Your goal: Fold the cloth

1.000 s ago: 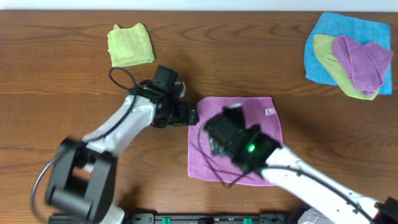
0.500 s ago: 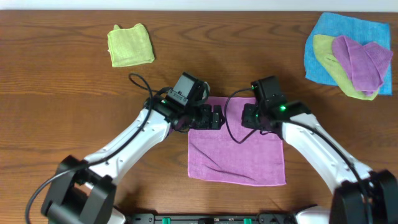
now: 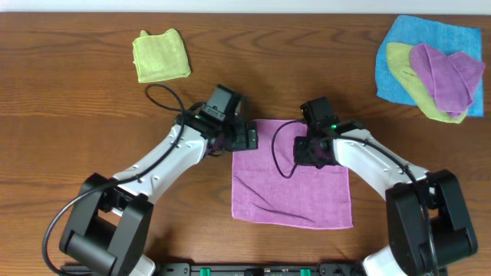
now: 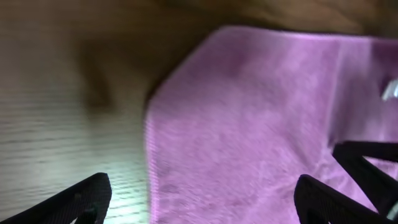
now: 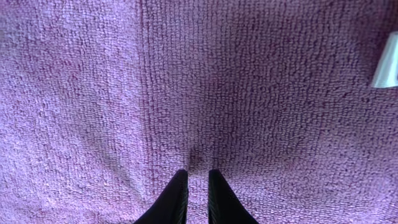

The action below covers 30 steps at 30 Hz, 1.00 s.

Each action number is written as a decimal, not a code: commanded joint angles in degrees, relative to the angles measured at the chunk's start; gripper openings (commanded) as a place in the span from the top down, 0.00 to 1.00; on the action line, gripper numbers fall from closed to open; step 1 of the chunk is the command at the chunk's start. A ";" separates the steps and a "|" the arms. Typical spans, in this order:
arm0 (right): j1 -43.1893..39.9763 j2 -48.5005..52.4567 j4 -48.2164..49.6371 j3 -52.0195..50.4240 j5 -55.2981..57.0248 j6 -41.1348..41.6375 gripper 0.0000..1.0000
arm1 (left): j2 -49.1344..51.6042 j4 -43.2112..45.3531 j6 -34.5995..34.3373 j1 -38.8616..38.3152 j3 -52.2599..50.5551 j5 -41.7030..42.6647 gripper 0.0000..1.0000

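Observation:
The cloth (image 3: 291, 180), a lilac-purple square, lies flat on the table's middle in the overhead view. My left gripper (image 3: 247, 138) hovers at its upper-left corner. In the left wrist view that gripper (image 4: 202, 198) stands open, its fingers straddling the cloth's (image 4: 249, 124) left edge, one over wood and one over fabric. My right gripper (image 3: 311, 149) is down on the cloth's upper right part. In the right wrist view its jaws (image 5: 198, 180) are nearly shut over the flat cloth (image 5: 249, 81). A white tag (image 5: 387, 62) shows at the right.
A folded lime-green cloth (image 3: 161, 55) lies at the back left. At the back right a bright blue cloth (image 3: 399, 46) carries a lime-green one (image 3: 410, 84) and another purple one (image 3: 445, 77). The wooden table (image 3: 77, 115) surrounds them.
The right arm came down onto the cloth's upper right, and its jaws nearly closed. The left gripper moved right to the cloth's upper-left corner, staying open.

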 commanded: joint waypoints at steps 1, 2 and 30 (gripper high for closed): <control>-0.17 0.09 0.15 0.70 -0.22 -1.95 0.87 | 2.80 0.00 -0.07 0.33 0.15 -1.73 0.05; -0.17 0.09 0.17 0.70 -0.22 -1.95 0.87 | 3.56 0.00 -0.59 0.33 0.15 -1.36 0.05; -2.86 0.09 -3.87 0.70 9.25 -3.02 0.92 | 11.06 16.72 -10.49 0.55 0.13 4.63 0.05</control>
